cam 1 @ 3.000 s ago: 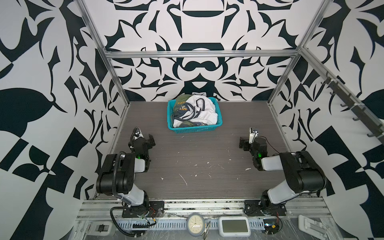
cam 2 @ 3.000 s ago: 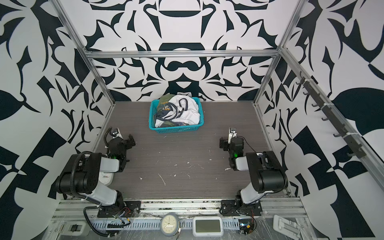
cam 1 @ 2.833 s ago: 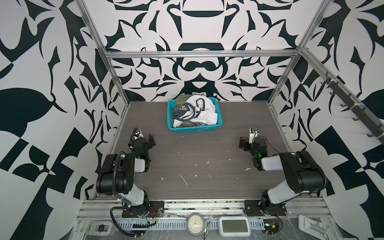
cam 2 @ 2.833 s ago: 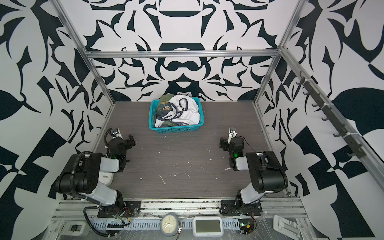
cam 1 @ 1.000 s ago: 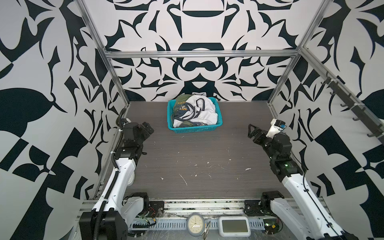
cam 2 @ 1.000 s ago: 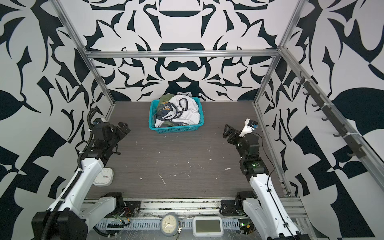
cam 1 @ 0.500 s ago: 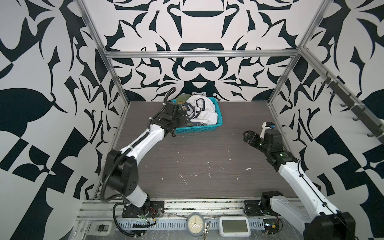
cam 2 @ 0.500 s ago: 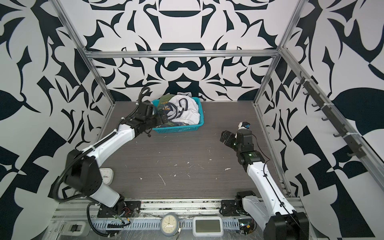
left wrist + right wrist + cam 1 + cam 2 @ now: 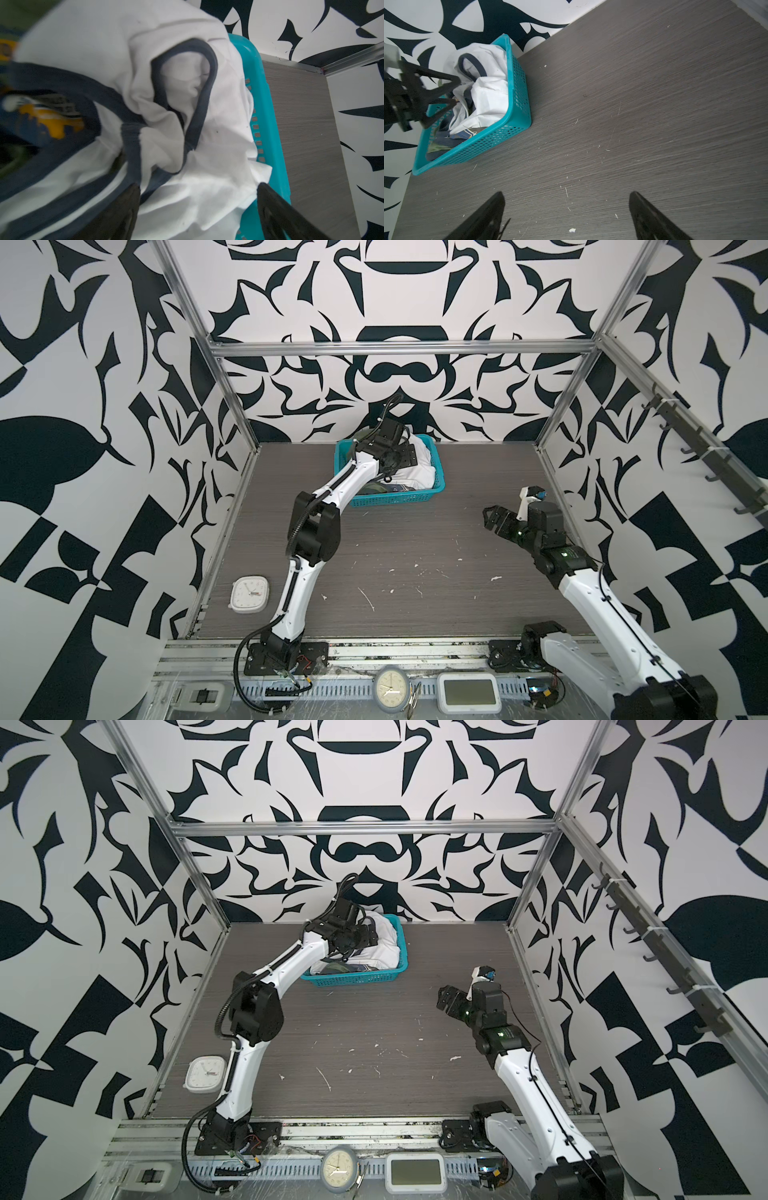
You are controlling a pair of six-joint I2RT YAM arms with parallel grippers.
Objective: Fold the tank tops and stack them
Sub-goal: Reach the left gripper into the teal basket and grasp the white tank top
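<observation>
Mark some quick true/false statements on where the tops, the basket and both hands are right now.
1. The white sleeveless cloth top with dark navy trim lies in the teal plastic mesh basket. True.
2. The olive green cloth top is spread flat on the grey wood-grain table. False: it is bunched in the basket, mostly under the white one.
3. The left hand is at the basket, jaws open with white cloth between them. True.
4. The right hand grips a top. False: it is open and empty over bare table, apart from the basket.
5. The basket sits at the table's near edge. False: it sits at the far end.
</observation>
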